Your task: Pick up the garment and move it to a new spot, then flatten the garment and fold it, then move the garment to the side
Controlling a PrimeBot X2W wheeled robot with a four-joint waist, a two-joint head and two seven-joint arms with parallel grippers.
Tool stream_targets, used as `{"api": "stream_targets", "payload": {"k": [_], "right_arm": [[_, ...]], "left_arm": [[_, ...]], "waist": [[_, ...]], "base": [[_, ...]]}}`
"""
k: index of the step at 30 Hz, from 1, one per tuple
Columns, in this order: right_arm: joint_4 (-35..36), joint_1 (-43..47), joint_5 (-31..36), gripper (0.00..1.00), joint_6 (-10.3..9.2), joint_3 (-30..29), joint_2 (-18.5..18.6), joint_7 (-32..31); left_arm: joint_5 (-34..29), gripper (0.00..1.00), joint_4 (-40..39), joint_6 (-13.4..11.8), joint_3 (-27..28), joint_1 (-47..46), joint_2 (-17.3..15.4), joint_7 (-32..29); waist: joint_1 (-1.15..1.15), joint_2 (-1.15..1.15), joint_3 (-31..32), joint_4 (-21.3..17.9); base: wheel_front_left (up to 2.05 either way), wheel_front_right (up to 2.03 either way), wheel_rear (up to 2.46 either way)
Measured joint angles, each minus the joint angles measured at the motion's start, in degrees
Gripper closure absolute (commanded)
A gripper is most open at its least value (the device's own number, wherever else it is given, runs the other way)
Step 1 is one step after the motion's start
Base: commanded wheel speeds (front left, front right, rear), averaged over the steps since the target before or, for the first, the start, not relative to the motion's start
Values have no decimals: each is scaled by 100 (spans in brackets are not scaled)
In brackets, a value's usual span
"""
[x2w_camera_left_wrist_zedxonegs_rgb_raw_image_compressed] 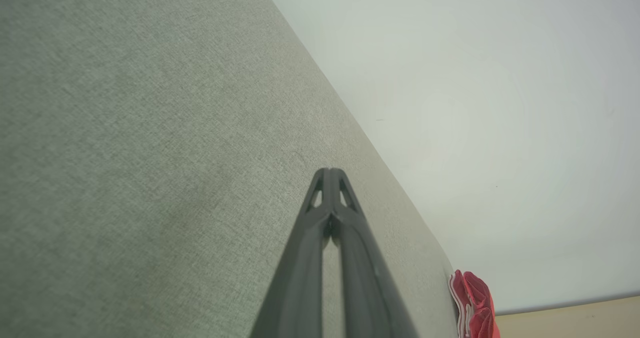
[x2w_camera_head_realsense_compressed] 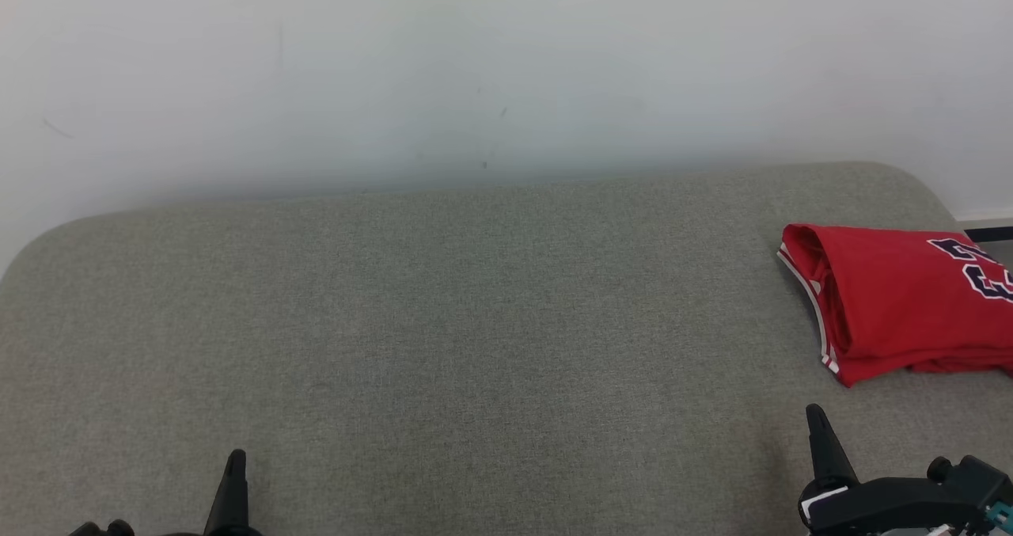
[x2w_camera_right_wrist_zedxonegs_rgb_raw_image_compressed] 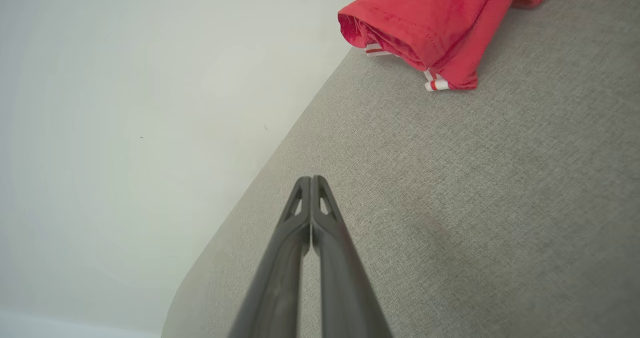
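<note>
The garment (x2w_camera_head_realsense_compressed: 902, 302) is a red jersey with white-striped trim and dark lettering, lying folded at the far right of the grey cushioned surface (x2w_camera_head_realsense_compressed: 443, 338). The right wrist view has the garment (x2w_camera_right_wrist_zedxonegs_rgb_raw_image_compressed: 440, 23) at its top, beyond the fingertips. A sliver of the garment (x2w_camera_left_wrist_zedxonegs_rgb_raw_image_compressed: 472, 303) peeks in at the lower right of the left wrist view. My right gripper (x2w_camera_head_realsense_compressed: 815, 417) sits at the lower right, just below the jersey, shut and empty, its tips (x2w_camera_right_wrist_zedxonegs_rgb_raw_image_compressed: 311, 180) pressed together. My left gripper (x2w_camera_head_realsense_compressed: 235, 461) is at the lower left, far from the jersey, shut (x2w_camera_left_wrist_zedxonegs_rgb_raw_image_compressed: 330, 170) with nothing in it.
A pale wall (x2w_camera_head_realsense_compressed: 506, 69) runs behind the grey surface. The surface has rounded back corners and its right end lies under the jersey. A strip of tan floor (x2w_camera_left_wrist_zedxonegs_rgb_raw_image_compressed: 575, 320) appears past that end.
</note>
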State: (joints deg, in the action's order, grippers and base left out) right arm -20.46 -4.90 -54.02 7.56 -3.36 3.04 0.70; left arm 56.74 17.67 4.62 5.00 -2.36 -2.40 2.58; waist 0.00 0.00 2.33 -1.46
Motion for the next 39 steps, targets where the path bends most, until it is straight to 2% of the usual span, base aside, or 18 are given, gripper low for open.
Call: {"api": "stream_targets", "payload": {"k": [39], "right_arm": [[389, -80, -2302, 100, 0, -193, -5, -431]], "left_arm": [[2147, 100, -215, 176, 88, -218, -19, -554]], "waist": [[0, 0, -134, 78]], "base": [[0, 0, 0]]}}
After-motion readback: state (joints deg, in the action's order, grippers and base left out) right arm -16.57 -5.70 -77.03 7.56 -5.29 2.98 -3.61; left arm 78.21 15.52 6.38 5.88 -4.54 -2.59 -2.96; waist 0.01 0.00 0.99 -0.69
